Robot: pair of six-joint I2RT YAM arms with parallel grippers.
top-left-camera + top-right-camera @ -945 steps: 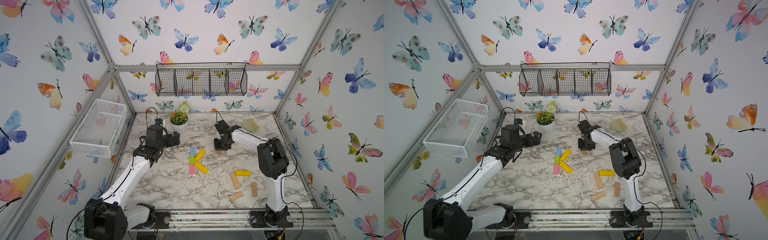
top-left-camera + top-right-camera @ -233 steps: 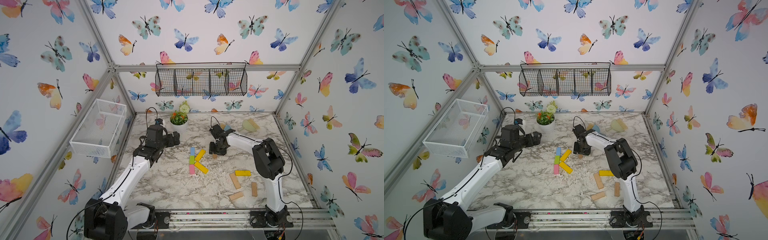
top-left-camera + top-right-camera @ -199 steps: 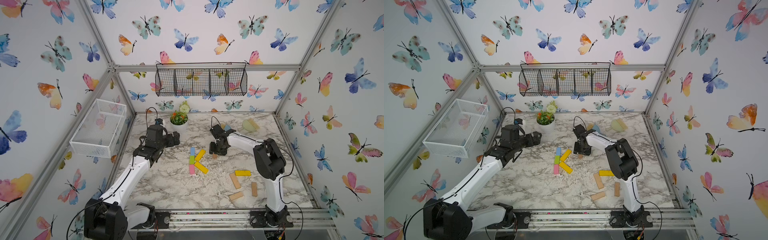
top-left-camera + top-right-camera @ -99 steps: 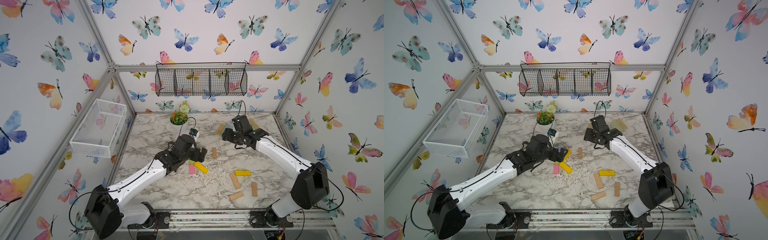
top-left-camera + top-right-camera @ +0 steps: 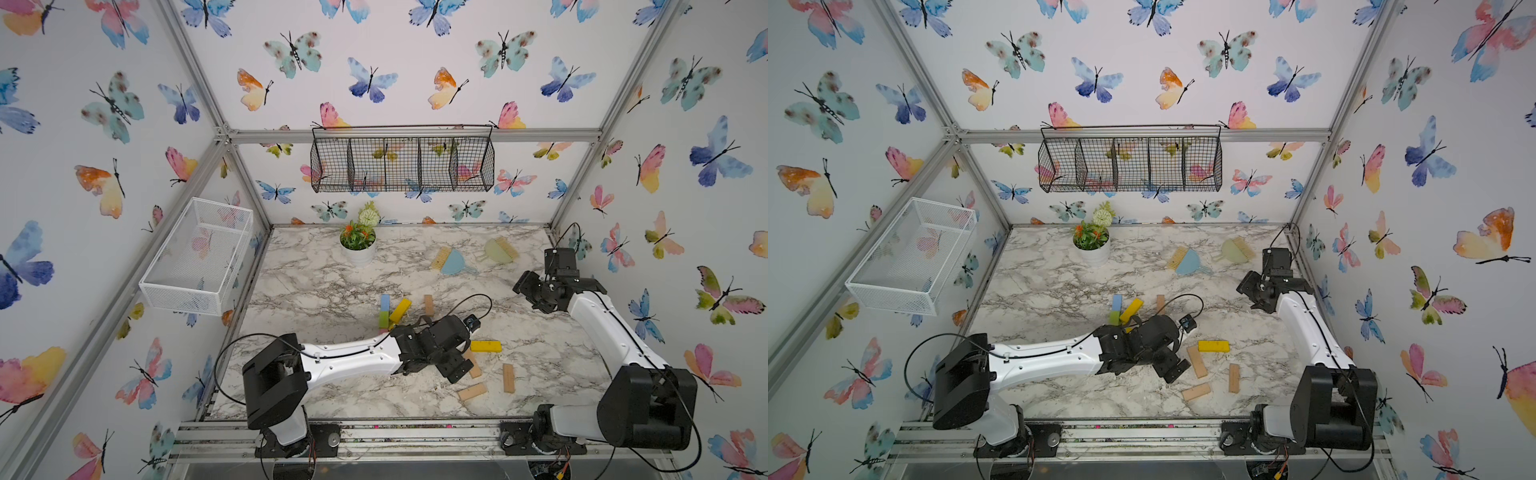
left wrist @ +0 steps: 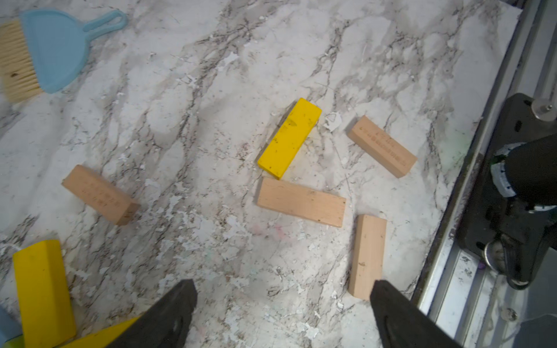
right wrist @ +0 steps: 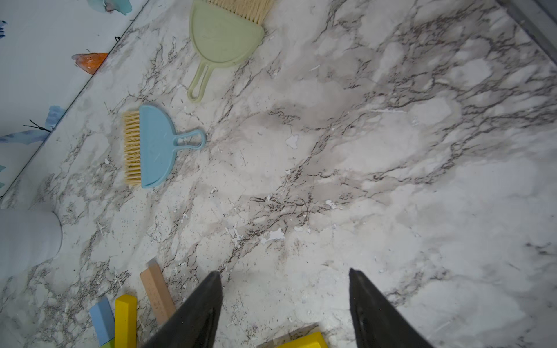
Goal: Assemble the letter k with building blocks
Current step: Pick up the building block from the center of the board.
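Since half a second back the left gripper (image 6: 281, 289) has crossed to the loose building blocks (image 5: 485, 345) near the tabletop's (image 5: 316, 282) front edge, and the right gripper (image 7: 283, 271) has drawn back to the right edge. Both stand jaws apart, empty. A tan block (image 6: 301, 201) lies ahead of the left gripper, long axis running jaw to jaw, so a wrist turn seems needed. In both top views the left arm (image 5: 353, 359) hides the started letter's (image 5: 400, 309) near end.
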